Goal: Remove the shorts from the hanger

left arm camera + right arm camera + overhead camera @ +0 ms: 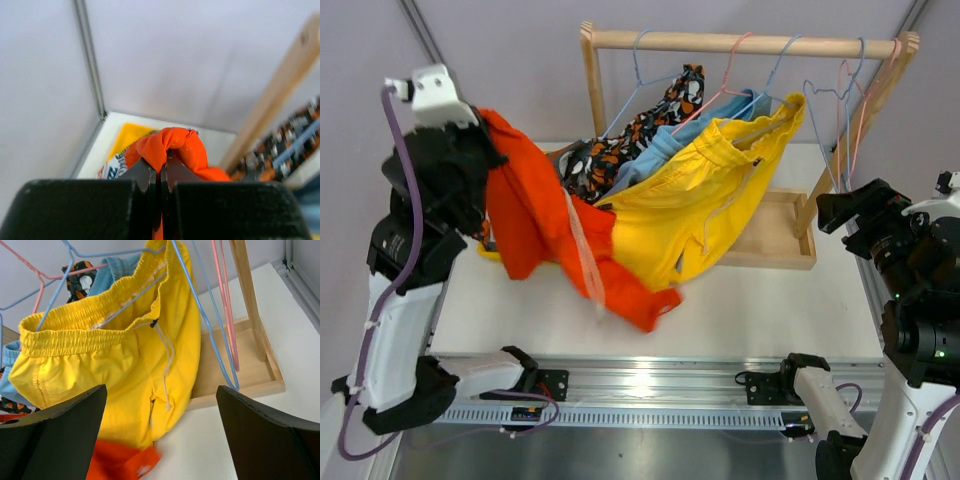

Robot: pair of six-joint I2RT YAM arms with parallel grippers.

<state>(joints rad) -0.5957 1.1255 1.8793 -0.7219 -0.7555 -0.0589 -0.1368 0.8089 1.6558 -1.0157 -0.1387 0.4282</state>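
Shorts of four colours hang on or beside a wooden garment rack (740, 42), which stands at the far side of a white tabletop (770, 310).

Yellow shorts (700, 200), the largest piece, hang from a blue wire hanger under the middle of the rack's rail. The elastic waistband is uppermost and the legs drape forward over the rack's base tray (780, 240).

Red-orange shorts (525, 215) are off to the left of the rack, lifted at one end. Their lower leg swings above the tabletop in front of the rack and touches the yellow hem.

Black-orange-white print shorts (620, 140) hang at the left end of the rail, with light blue shorts (660, 150) between them and the yellow pair.

Two bare wire hangers, one blue (825, 110) and one pink (855, 100), hang at the right end of the rail.

Left gripper (160, 170): jaws pinched tight on a bunched fold of the red-orange shorts, left of the rack.

Right gripper (161, 388): jaws spread wide and holding nothing, right of the rack and facing the yellow shorts.

A white drawstring (167, 360) dangles from the yellow waistband.

A white patch with blue print (112, 167) shows beneath the held fold. Its marks are too blurred to read, and no other writing is legible.
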